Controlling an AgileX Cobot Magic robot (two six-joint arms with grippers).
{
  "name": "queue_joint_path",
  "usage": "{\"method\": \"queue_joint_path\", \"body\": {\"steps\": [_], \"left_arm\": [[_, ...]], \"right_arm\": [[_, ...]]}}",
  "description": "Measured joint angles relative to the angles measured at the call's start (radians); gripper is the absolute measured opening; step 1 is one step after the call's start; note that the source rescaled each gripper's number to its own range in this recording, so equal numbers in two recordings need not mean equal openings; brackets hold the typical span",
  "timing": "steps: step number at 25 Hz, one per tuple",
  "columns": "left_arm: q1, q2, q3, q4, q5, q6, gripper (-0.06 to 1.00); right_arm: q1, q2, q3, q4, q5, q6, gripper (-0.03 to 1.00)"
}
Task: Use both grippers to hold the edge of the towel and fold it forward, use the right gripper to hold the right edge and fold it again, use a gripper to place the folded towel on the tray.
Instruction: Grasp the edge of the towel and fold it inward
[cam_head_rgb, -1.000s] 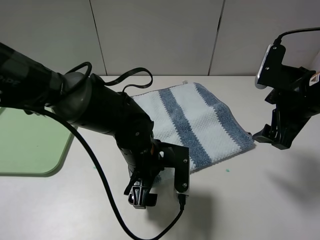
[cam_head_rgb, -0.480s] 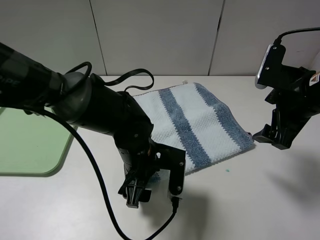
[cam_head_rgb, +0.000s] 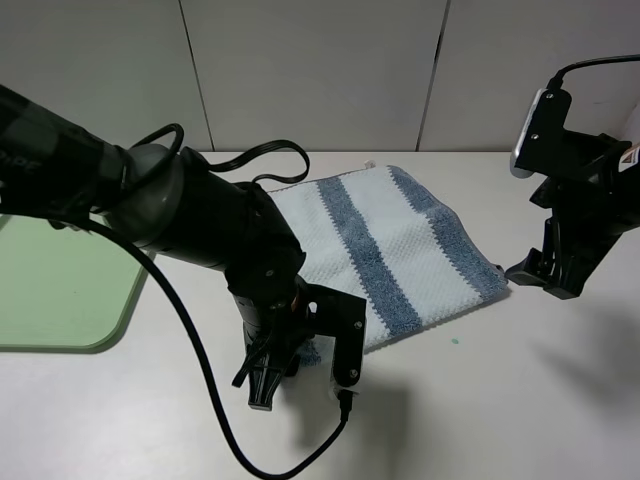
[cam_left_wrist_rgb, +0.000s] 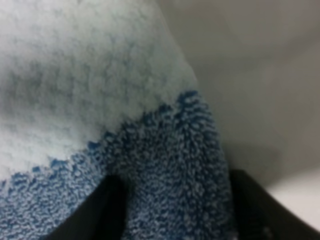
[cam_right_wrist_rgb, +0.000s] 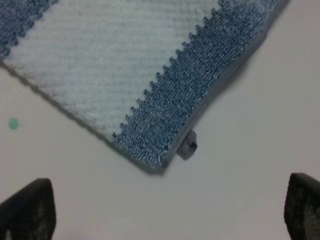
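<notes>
While left end effector (cam_left_wrist_rgb: 175, 220) clamps the towel edge (cam_head_rgb: 430, 322), right end effector (cam_right_wrist_rgb: 167, 210) gapes above open table (cam_head_rgb: 520, 400).

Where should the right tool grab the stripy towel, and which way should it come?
Probably the corner of the towel beside the little loop, where the grey hem turns. It lies flat on the table, bare on two sides, just ahead of the open right tool. Coming down from above, one finger on each side of the hem, looks easiest.
</notes>
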Motion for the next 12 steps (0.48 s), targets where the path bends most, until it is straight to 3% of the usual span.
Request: {"method": "queue_joint_path", "body": {"steps": [8, 12], "left_arm": [[0.000, 0.000, 0.000, -0.095, -0.070, -0.001, 0.29], [0.000, 0.000, 0.000, -0.132, -0.078, -0.001, 0.13]], "right_arm": [[0.000, 0.000, 0.000, 0.000, -0.002, 0.000, 1.00], [0.000, 0.000, 0.000, -0.001, -0.002, 0.000, 1.00]]}}
